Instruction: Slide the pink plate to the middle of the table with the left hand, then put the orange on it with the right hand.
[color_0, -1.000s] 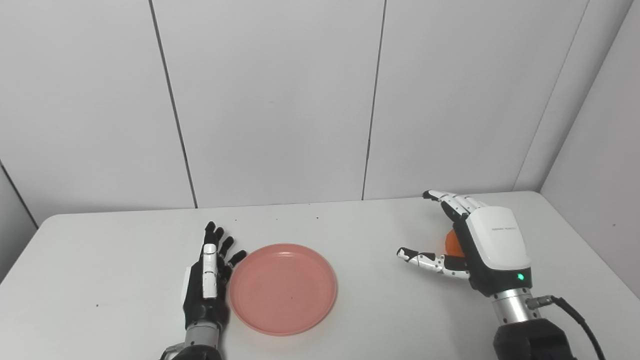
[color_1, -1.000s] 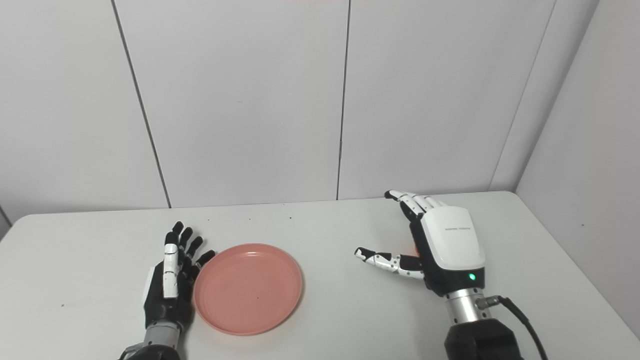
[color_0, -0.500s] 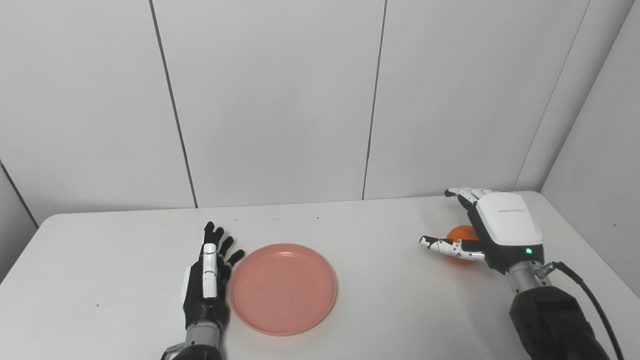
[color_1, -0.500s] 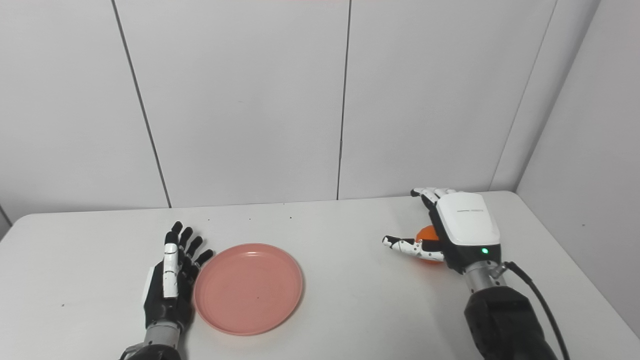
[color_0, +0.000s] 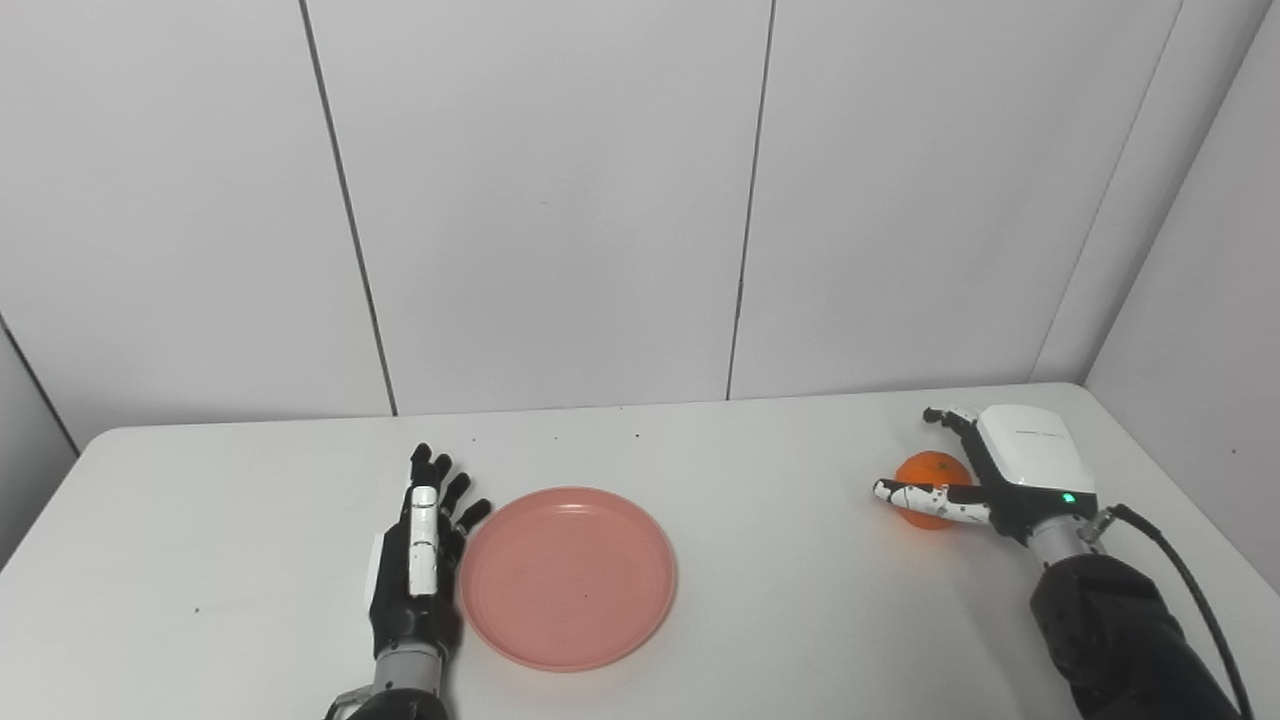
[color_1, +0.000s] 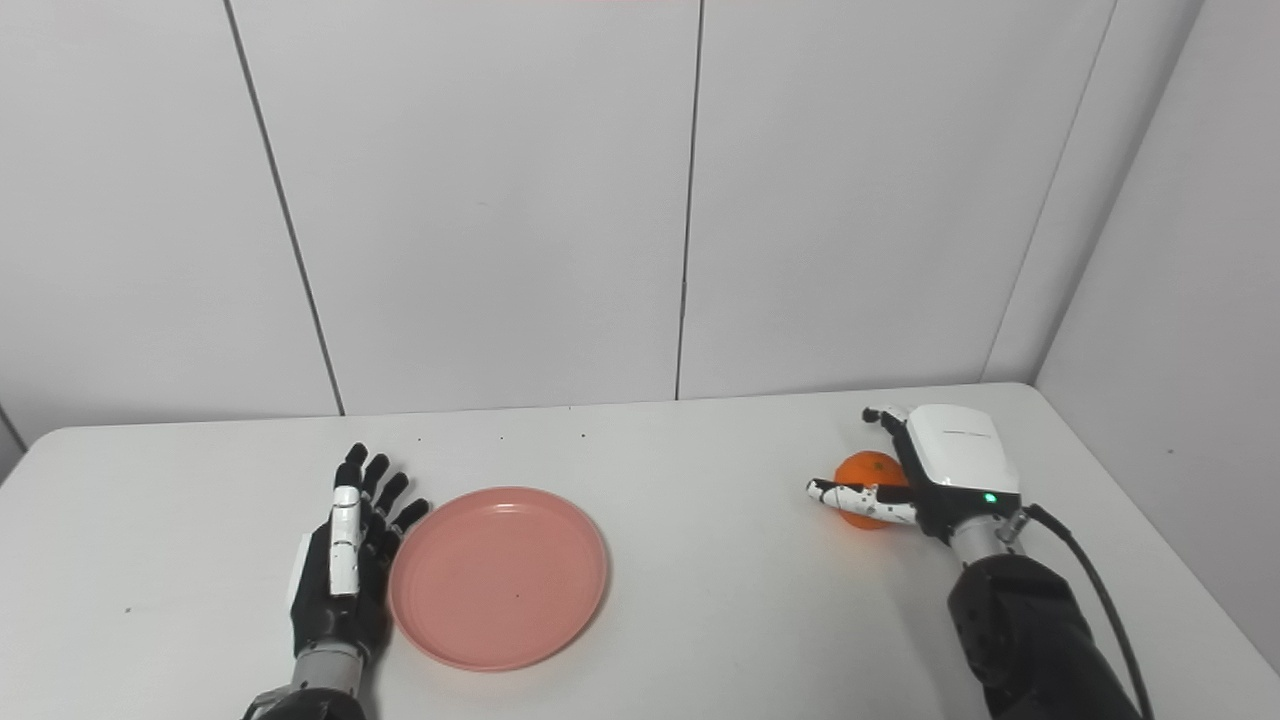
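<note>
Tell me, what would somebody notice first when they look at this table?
Probably the pink plate, sitting a bit left of the middle of the white table, with the black left hand flat against its left edge. Then the orange far on the right, with the white right hand open around it.

On my feed the white table (color_0: 760, 600) carries a pink plate (color_0: 567, 577) lying flat left of its middle, and well apart toward the far right corner an orange (color_0: 925, 476) sits on the surface, with a few dark specks near the back edge.
</note>
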